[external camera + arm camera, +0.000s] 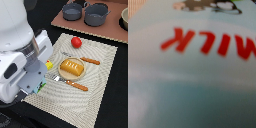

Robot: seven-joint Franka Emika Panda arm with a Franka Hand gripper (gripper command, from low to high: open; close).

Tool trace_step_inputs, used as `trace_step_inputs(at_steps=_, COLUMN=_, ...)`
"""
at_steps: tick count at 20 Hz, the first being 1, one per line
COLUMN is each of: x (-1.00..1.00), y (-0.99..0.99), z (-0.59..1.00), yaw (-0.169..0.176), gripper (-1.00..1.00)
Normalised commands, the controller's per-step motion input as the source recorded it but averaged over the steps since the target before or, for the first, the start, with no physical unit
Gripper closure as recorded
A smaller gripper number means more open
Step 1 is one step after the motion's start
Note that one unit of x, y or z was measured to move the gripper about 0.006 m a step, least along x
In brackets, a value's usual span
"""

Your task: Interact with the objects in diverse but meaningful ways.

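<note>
The light blue carton [192,75] fills the wrist view at very close range, with red "MILK" lettering on it; its side shows below my gripper in the exterior view. My gripper [36,80] hangs over the placemat's edge on the exterior view's left, and its fingers do not show. A corner of the yellow box [49,64] peeks out beside the hand. The orange ridged bread block [71,68] lies on a small plate [63,73]. The red tomato [76,42] sits on the placemat beyond it.
A striped placemat [100,85] covers the dark table. A knife [89,61] and a fork [74,85] with orange handles flank the plate. Two grey pots [96,14] stand on a brown board [112,31] at the back, with a bowl [124,19] beside them.
</note>
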Motion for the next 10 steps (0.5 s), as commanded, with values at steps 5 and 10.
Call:
trace_step_inputs(at_steps=5, x=0.8, y=-0.13, z=0.0, yaw=-0.042, gripper=1.0)
trace_step_inputs(at_steps=10, x=0.65, y=-0.08, z=0.0, yaw=-0.028, gripper=1.0)
